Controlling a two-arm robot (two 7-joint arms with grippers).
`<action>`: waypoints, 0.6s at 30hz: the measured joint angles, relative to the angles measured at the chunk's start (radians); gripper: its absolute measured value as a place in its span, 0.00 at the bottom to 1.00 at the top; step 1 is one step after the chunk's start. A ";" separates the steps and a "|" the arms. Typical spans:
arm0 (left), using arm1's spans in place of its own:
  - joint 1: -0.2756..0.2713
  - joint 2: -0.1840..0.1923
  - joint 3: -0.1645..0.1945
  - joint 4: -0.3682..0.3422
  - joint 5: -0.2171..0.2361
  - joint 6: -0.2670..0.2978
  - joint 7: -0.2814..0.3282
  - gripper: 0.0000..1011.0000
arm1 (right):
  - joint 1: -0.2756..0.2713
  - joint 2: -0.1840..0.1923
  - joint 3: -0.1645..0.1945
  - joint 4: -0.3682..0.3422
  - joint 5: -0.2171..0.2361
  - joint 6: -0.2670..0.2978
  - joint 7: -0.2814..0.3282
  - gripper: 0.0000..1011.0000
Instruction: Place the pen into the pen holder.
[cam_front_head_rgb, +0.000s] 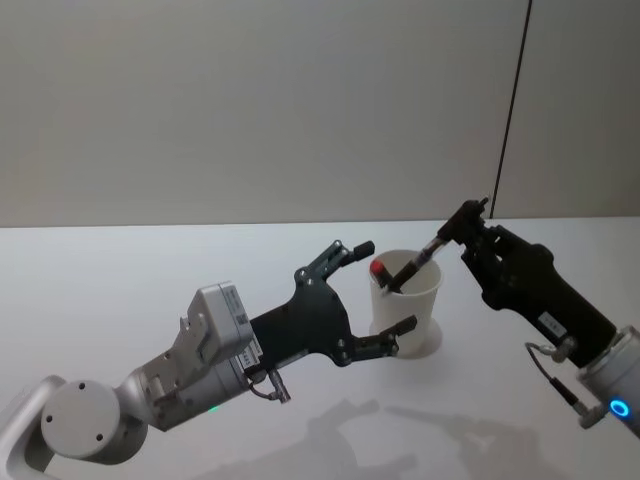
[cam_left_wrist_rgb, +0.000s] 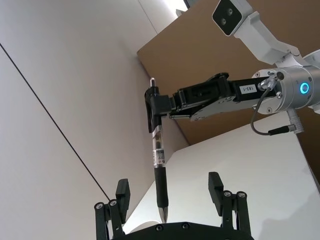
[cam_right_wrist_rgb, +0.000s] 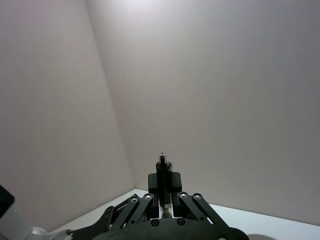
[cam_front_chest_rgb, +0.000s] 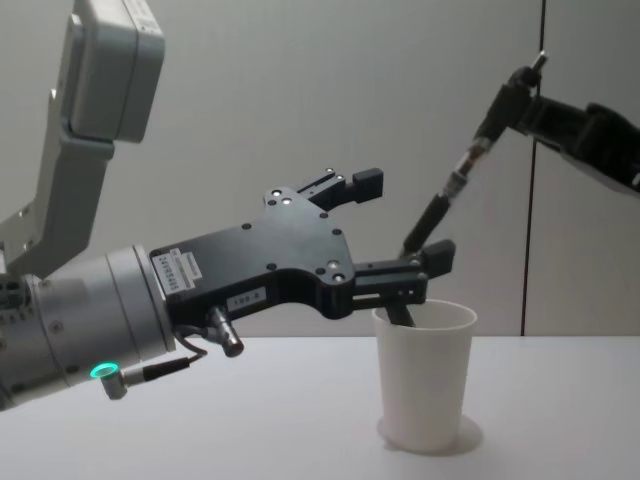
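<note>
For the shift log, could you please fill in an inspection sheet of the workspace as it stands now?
Surface: white table, bare around the cup.
Job's things: white paper cup upright on the table; black pen tilted, its tip above the cup's rim, its top end held. A red-topped item sits in the cup.
Clutter: nothing seen.
Grippers: right gripper shut on the pen's top end, above the cup; left gripper with jaws open above the level of the cup's rim, contact not clear.
Cables: short cable loop at each wrist.
Surroundings: plain grey wall with a dark vertical seam.
</note>
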 joint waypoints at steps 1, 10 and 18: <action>0.000 0.000 0.000 0.000 0.000 0.000 0.000 0.99 | 0.000 0.000 0.000 -0.002 -0.008 -0.002 -0.009 0.13; 0.000 0.000 0.000 0.000 0.000 0.000 0.000 0.99 | 0.001 -0.003 -0.004 -0.014 -0.125 -0.019 -0.124 0.13; 0.000 0.000 0.000 0.000 0.000 0.000 0.000 0.99 | 0.025 -0.025 -0.010 0.003 -0.259 -0.027 -0.239 0.13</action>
